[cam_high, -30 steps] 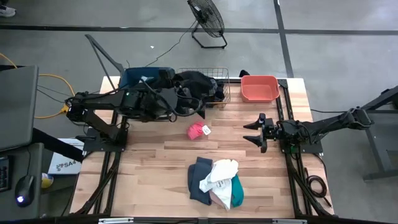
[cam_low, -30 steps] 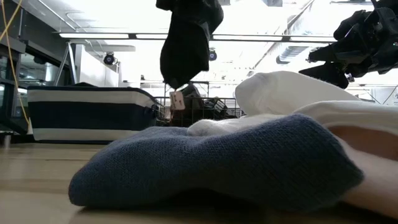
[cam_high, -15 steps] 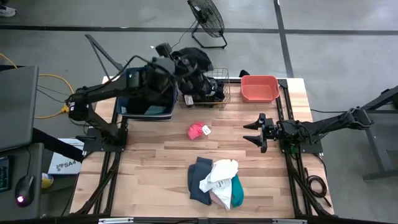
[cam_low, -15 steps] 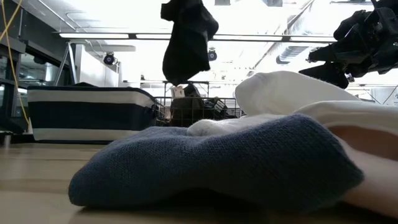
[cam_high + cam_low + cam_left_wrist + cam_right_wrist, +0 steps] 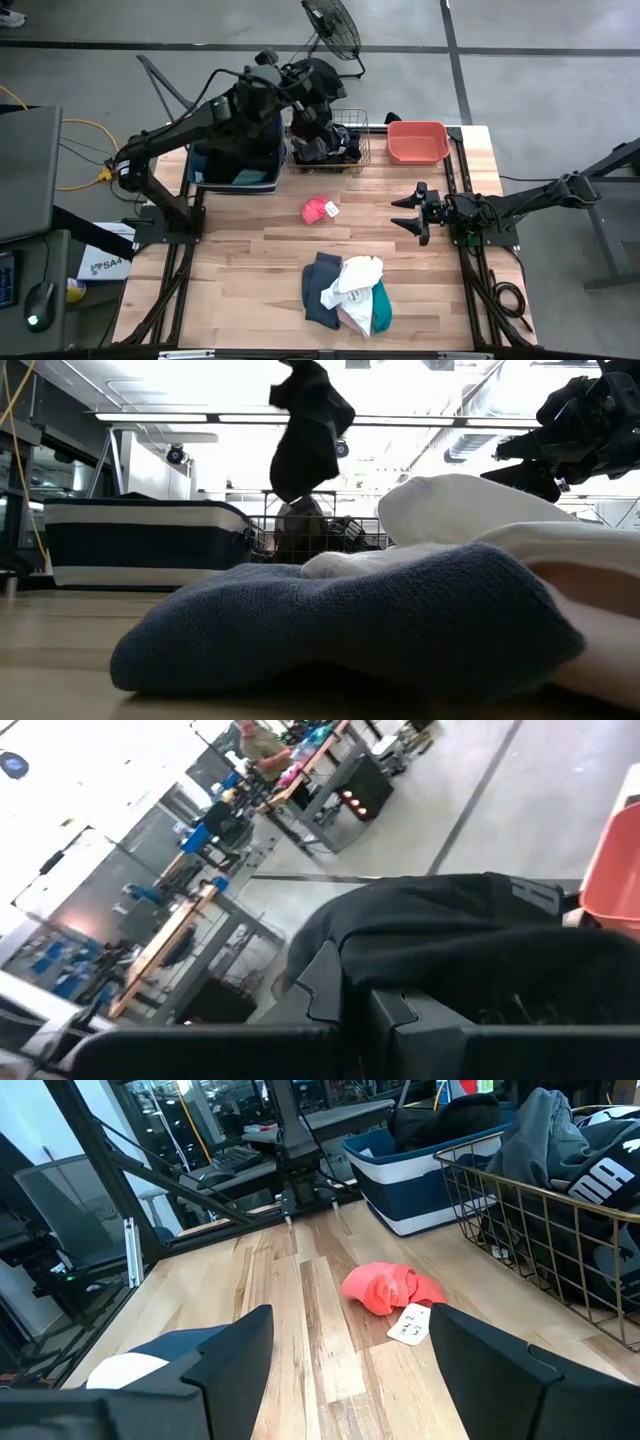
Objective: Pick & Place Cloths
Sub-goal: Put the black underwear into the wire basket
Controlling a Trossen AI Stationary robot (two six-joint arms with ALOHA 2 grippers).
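Note:
A black cloth [image 5: 320, 78] hangs in the air over the far left part of the wire basket [image 5: 360, 150], with my left gripper [image 5: 296, 90] shut on it. In the low view the black cloth [image 5: 310, 425] dangles from above the picture's top. A bright pink cloth [image 5: 319, 210] lies crumpled on the table's middle. A pile of slate, white, pale pink and teal cloths [image 5: 348, 292] lies near the front edge. My right gripper [image 5: 408, 213] waits open at the table's right, right of the pink cloth [image 5: 390, 1288], with nothing between its fingers. My left gripper holds the black cloth by a bunched upper part [image 5: 430, 970], which drapes over and past the fingers and hides the place of contact. The fingers point about level, toward the table's far right. The cloth hangs slack below them [image 5: 305, 465], lifted clear of basket and table.
The wire basket holds dark and grey garments [image 5: 560, 1170]. A navy tub [image 5: 235, 165] with a white stripe stands at the far left, a coral tub [image 5: 417, 142] at the far right. A floor fan [image 5: 333, 30] stands beyond the table. Bare wood lies between the pink cloth and the pile.
My left gripper has swung toward the table's far edge, carrying the black cloth from beside the navy tub to over the basket's far left part. It has rolled somewhat. The cloth stays hanging, clear of everything.

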